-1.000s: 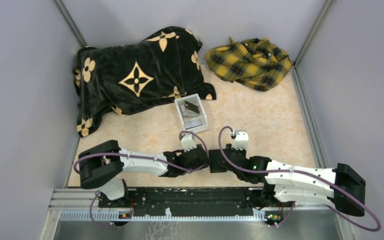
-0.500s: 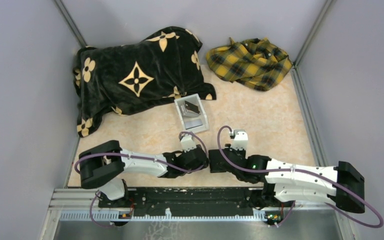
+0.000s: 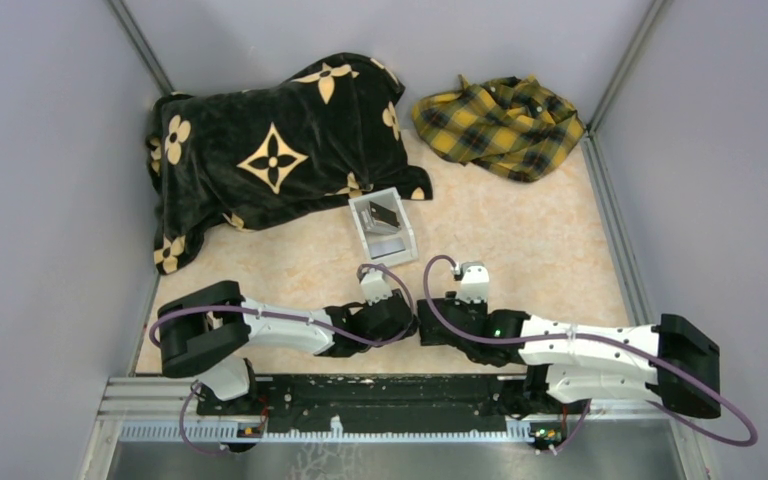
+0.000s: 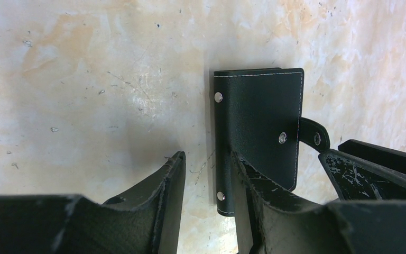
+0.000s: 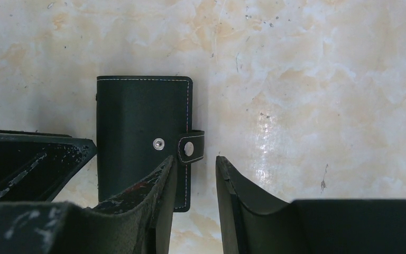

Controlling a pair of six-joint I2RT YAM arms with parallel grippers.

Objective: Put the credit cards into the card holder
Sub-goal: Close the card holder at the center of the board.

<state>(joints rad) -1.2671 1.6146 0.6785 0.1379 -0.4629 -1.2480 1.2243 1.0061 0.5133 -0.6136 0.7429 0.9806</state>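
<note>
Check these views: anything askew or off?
The small black folding card holder lies shut on the table, yet its short strap clasp is unsnapped and pokes past the edge. In the clear-white open-top box, a dark card leans tilted.

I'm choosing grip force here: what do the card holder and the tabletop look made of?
Card holder: likely black leather or faux leather, going by the fine pebbled grain, matte sheen, pale edge stitching and shiny metal snaps. Tabletop: a hard, glossy, marble-patterned beige surface, perhaps laminate or stone; it reflects light and shows fine scratches.
</note>
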